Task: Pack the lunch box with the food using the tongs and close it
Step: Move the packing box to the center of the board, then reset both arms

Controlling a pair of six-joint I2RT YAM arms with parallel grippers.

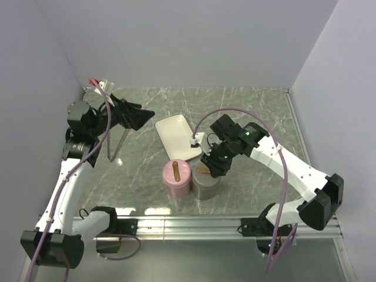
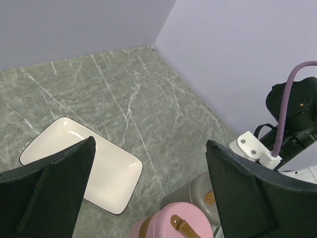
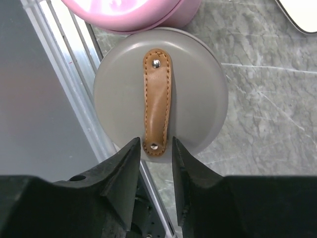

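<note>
Since the round grey lid (image 3: 198,99) sits on the dark grey cylindrical lunch box (image 1: 207,187) beside the pink canister (image 1: 177,179), the right gripper (image 3: 156,148), jaws parted astride its brown leather strap (image 3: 156,99), should lift straight up.

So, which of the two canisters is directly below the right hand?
The grey canister; the right hand straddles its brown strap. The pink one stands beside it.

Overhead view looking down, wrist views nearer — sharing the lunch box (image 1: 207,188)
</note>
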